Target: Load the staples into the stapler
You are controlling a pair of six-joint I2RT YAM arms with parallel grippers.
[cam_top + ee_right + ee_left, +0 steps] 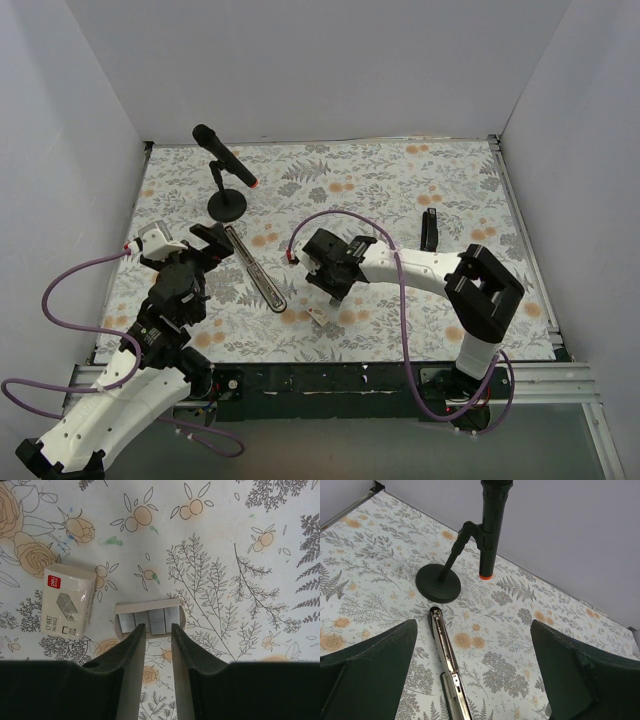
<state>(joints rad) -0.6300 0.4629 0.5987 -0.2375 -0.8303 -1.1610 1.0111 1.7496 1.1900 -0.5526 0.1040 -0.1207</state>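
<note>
The stapler (pixel 257 268) lies opened out on the flowered mat, its silver rail (pixel 447 665) facing up. My left gripper (pixel 205 248) hovers at its far end, wide open, and in the left wrist view the rail runs between the fingers (pixel 370 665), nearer the left one. The staples (pixel 150 619) are several silvery blocks side by side in a small cardboard tray (pixel 315 316). The printed box sleeve (pixel 67 601) lies to its left. My right gripper (pixel 158 627) is just over the tray's near edge, jaws narrowed to about one block's width and flanking one block, with a gap still showing between them.
A black microphone (pixel 225 160) on a round stand (pixel 438 582) stands just beyond the stapler's far end. A small black oblong piece (pixel 430 229) lies on the mat to the right. White walls close in the mat at the back and sides.
</note>
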